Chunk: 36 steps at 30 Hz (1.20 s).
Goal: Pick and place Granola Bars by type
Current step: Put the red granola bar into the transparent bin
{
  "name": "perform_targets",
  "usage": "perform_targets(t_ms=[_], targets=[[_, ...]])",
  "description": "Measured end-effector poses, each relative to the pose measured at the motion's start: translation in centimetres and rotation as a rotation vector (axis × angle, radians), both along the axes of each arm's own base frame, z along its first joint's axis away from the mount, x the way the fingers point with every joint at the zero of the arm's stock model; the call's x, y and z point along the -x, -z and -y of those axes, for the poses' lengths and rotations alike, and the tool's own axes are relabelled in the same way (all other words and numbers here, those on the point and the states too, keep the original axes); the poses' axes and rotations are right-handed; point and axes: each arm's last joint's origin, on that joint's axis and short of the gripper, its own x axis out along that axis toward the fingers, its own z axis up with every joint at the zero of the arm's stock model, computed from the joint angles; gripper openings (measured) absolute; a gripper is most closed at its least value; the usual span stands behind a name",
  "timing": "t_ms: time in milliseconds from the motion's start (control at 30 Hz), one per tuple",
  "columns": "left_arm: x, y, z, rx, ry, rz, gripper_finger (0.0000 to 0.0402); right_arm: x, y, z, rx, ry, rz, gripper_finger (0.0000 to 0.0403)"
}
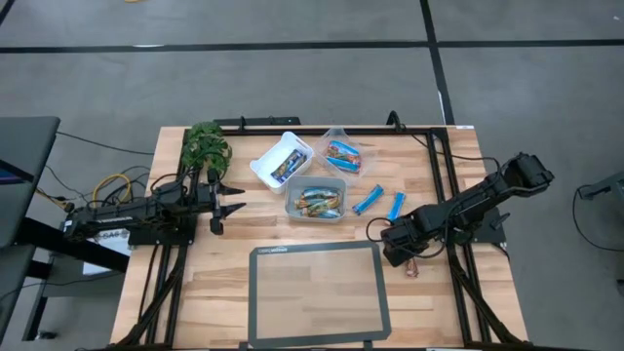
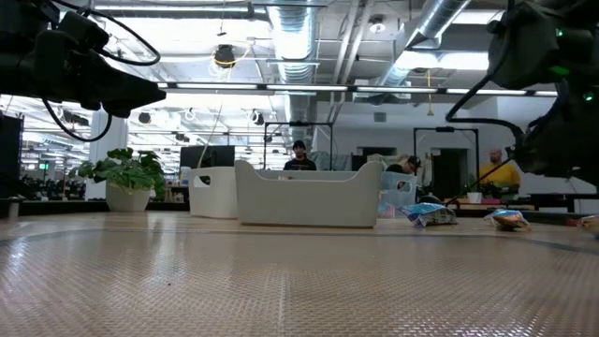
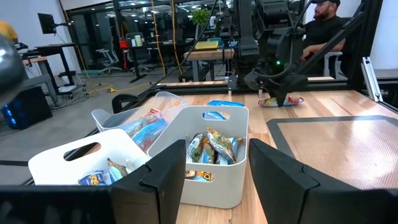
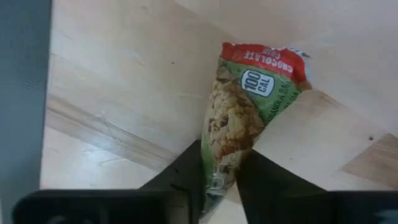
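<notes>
The desk (image 1: 205, 292) has a pale wooden top framed by black rails. A grey-rimmed clear mat (image 1: 317, 292) lies flat at its near edge. Behind the mat stand 3 small white tubs: one (image 1: 281, 161) toward the left, one (image 1: 343, 153) toward the back, and one (image 1: 316, 199) in front between them, each holding wrapped bars. Just right of the front tub, 2 blue bars (image 1: 367, 202) (image 1: 396, 206) lie side by side on the wood. Farther right, a bar with a red and green wrapper (image 4: 249, 118) is held between the right gripper's fingers. A leafy green plant (image 1: 205, 144) sits at the back left corner.
</notes>
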Motion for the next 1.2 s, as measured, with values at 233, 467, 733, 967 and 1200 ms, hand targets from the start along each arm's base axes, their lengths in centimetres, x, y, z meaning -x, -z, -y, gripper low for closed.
perform_targets(t_ms=[233, 467, 733, 967, 1200], targets=[[0.0, 0.0, 0.0, 0.000, 0.000, 0.000, 0.0169, -0.7, -1.1, 0.0, -0.002, 0.001, 0.171, 0.0050], [0.0, 0.0, 0.0, 0.000, 0.000, 0.000, 0.0169, -2.8, -3.2, 0.6, -0.004, -0.037, 0.517, 0.0049], [0.0, 0.0, 0.0, 0.000, 0.001, 0.000, 0.0169, -5.8, -5.2, 3.1, 0.062, -0.119, 0.884, 0.0049], [0.0, 0.0, 0.0, 0.000, 0.001, 0.000, 0.0169, -7.3, -6.7, 6.9, 0.233, -0.156, 1.085, 0.0049], [0.0, 0.0, 0.0, 0.000, 0.002, 0.000, 0.0169, -9.1, -9.3, 11.1, 0.487, -0.267, 1.089, 0.0049]])
